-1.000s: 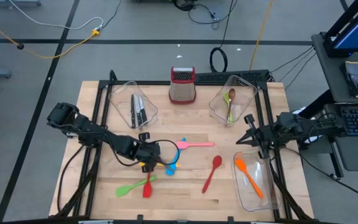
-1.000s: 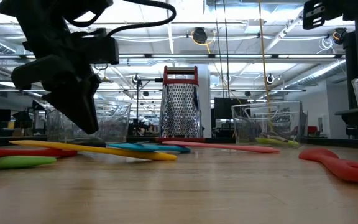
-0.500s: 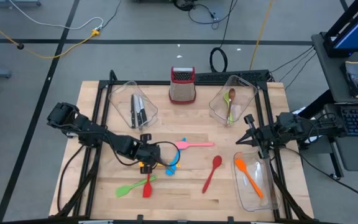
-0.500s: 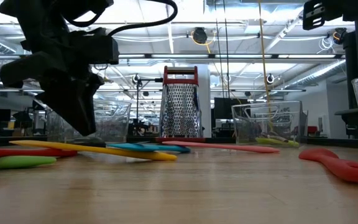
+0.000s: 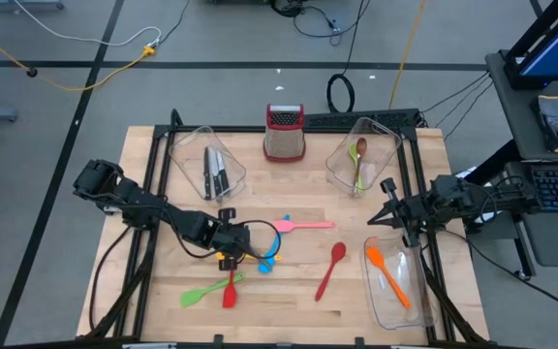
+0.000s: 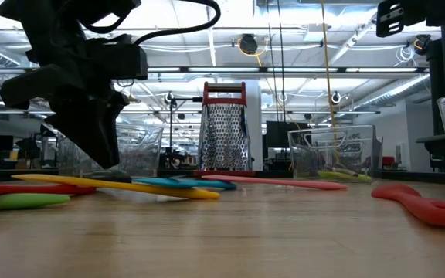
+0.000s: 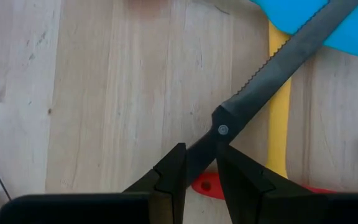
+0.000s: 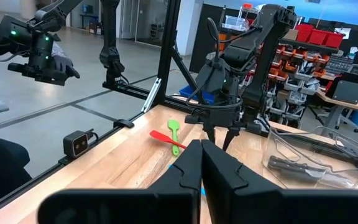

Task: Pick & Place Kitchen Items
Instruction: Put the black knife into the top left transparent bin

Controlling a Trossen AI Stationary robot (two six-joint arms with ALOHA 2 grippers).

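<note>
Left pincer (image 7: 197,163) low over surface (image 5: 298,291), clamped on black handle of serrated knife (image 7: 272,74) | blade across yellow spatula (image 7: 279,118), near blue spatula (image 7: 347,25) | right pincer (image 8: 201,163) shut, empty, beside orange-spatula bin (image 5: 410,301)

The left gripper (image 7: 199,171) reaches low over the table's middle with its fingers clamped on something thin, while the right gripper (image 8: 201,163) waits closed at the right edge.

Box grater (image 5: 285,134), clear bins (image 5: 207,163).
</note>
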